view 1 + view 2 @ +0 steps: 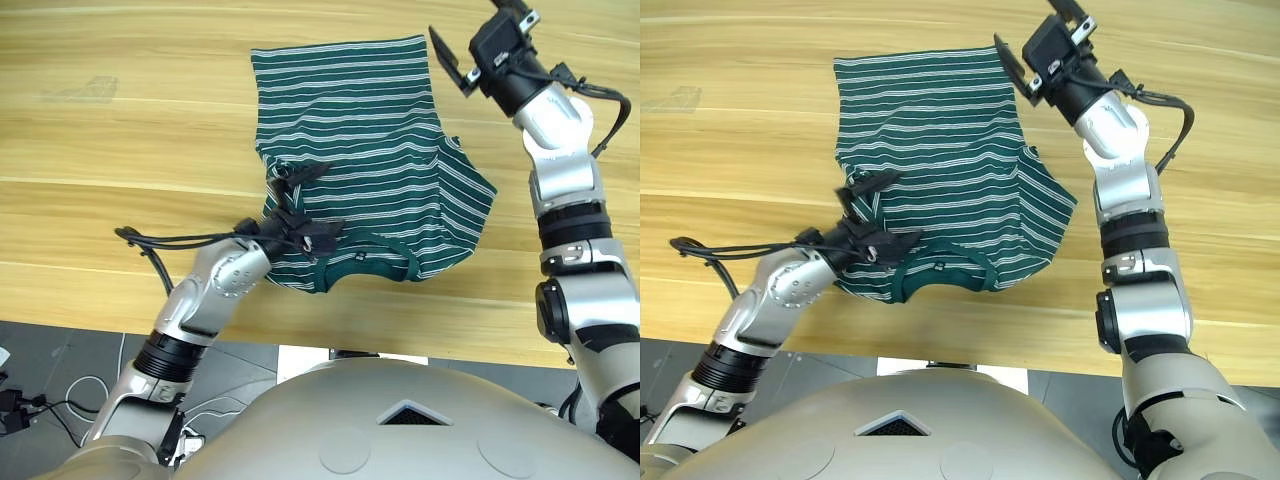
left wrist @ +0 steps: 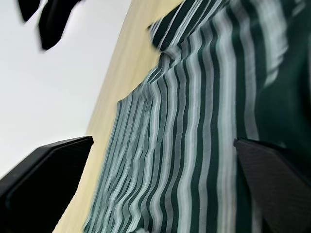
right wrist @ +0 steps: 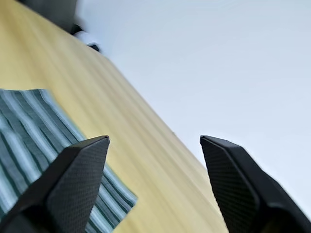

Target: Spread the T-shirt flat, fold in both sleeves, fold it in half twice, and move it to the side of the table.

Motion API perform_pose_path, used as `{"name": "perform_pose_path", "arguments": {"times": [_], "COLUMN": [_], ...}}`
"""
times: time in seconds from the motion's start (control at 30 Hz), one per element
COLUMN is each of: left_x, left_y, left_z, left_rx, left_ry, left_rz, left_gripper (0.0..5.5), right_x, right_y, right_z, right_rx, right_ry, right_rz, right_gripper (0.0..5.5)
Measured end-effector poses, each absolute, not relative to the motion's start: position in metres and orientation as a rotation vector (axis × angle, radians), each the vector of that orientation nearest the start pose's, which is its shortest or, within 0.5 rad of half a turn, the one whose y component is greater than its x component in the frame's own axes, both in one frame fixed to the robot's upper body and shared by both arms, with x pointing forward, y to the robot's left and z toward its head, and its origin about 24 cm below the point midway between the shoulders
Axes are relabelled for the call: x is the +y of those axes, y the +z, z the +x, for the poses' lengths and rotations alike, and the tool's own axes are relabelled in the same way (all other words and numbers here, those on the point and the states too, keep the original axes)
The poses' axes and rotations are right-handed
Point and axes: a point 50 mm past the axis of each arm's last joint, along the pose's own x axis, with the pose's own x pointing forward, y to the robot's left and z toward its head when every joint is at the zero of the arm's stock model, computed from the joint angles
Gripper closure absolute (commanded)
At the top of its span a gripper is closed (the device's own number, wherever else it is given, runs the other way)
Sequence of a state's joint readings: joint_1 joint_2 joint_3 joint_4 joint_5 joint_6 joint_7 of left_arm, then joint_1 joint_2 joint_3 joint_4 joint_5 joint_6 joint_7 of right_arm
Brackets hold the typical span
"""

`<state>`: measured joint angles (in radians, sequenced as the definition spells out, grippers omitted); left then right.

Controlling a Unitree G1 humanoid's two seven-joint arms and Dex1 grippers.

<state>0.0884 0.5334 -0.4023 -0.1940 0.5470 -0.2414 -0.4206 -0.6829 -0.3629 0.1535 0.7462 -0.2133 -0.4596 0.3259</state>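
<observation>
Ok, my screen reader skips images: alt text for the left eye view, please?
A green striped T-shirt lies on a table, collar toward the robot. The left pincer sits open over its left edge; the right pincer hovers open by its far right corner.

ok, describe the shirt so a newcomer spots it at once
On the long wooden table, look near its front edge. The T-shirt lies there, collar toward the robot. Dark green with thin white stripes, it is the only cloth on the wood.

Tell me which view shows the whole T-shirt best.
The left eye view: nearly the whole outline of the T-shirt is in sight. The right eye view shows the same. The left wrist view gives close stripes; the right wrist view, two corners.
</observation>
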Motion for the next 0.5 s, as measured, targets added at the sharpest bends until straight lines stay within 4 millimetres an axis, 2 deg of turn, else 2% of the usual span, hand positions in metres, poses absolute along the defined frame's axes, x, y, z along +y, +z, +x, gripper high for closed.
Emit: {"name": "perform_pose_path", "arguments": {"times": [0.1,0.2,0.3,0.4,0.5], "left_x": [0.122,0.123,0.122,0.121,0.120], "left_y": [0.036,0.036,0.035,0.035,0.034], "left_z": [0.196,0.195,0.194,0.194,0.193], "left_rx": [-0.120,-0.128,-0.129,-0.130,-0.131], "left_ry": [-0.955,-0.970,-0.973,-0.974,-0.973], "left_rz": [1.030,1.042,1.045,1.042,1.035], "left_gripper": [0.13,0.13,0.13,0.13,0.13], "right_x": [-0.157,-0.163,-0.164,-0.153,-0.158], "right_y": [0.094,0.085,0.068,0.057,0.040], "right_z": [0.380,0.390,0.386,0.382,0.373], "right_rx": [-0.064,0.147,0.275,0.291,0.321], "right_ry": [0.526,0.547,0.610,0.654,0.658], "right_rz": [-0.790,-0.928,-1.045,-1.110,-1.130], "right_gripper": [2.04,2.04,2.04,2.04,2.04]}}
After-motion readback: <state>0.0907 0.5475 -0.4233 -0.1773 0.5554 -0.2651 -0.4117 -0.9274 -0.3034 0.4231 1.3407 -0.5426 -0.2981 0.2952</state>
